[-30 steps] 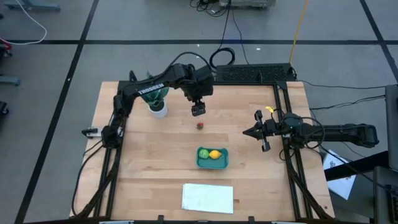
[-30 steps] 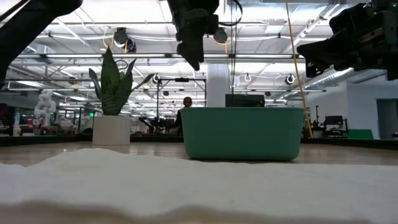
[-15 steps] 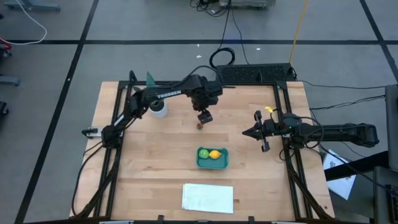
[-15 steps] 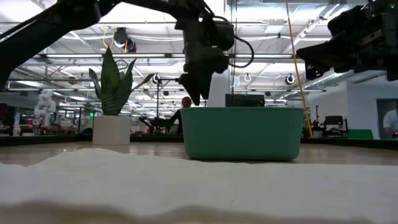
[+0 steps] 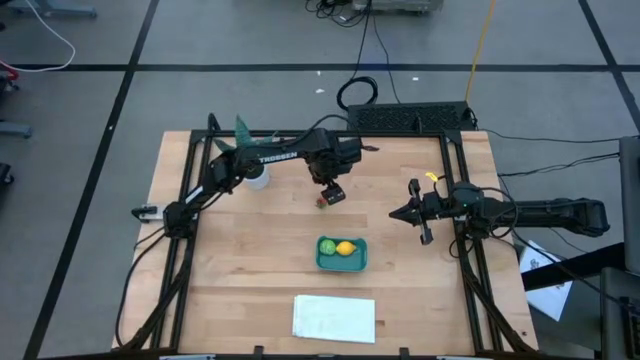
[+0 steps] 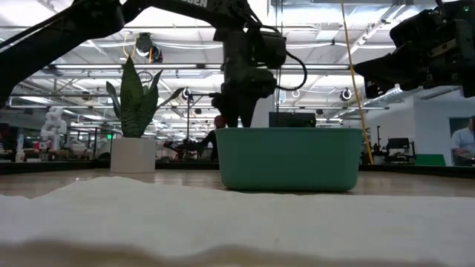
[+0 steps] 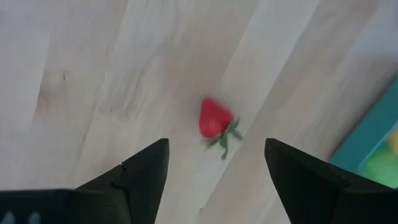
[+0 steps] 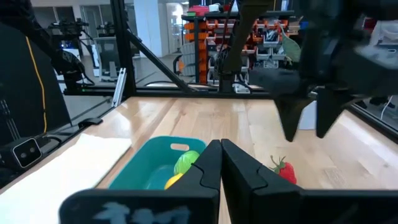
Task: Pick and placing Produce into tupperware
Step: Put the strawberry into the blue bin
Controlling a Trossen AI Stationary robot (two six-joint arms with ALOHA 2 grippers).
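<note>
The left arm reaches from the table's left edge across to its middle, wrist bent down, so the left gripper [image 5: 329, 195] hangs directly over the red toy strawberry [image 7: 215, 120] on the bare wood, fingers [image 7: 144, 175] spread wide to either side of it and not touching it. The teal tupperware [image 5: 341, 262] sits nearby, toward the white sheet [image 5: 334, 318], with the light green round fruit [image 5: 327, 246] and yellow lemon [image 5: 346, 248] inside. The right gripper [image 5: 413, 212] waits above the table's right side, arm stretched level, fingers pressed together on nothing.

Grey floor [image 5: 90, 90] crossed by dark lines; bright ceiling lights [image 6: 312, 15] overhead.
</note>
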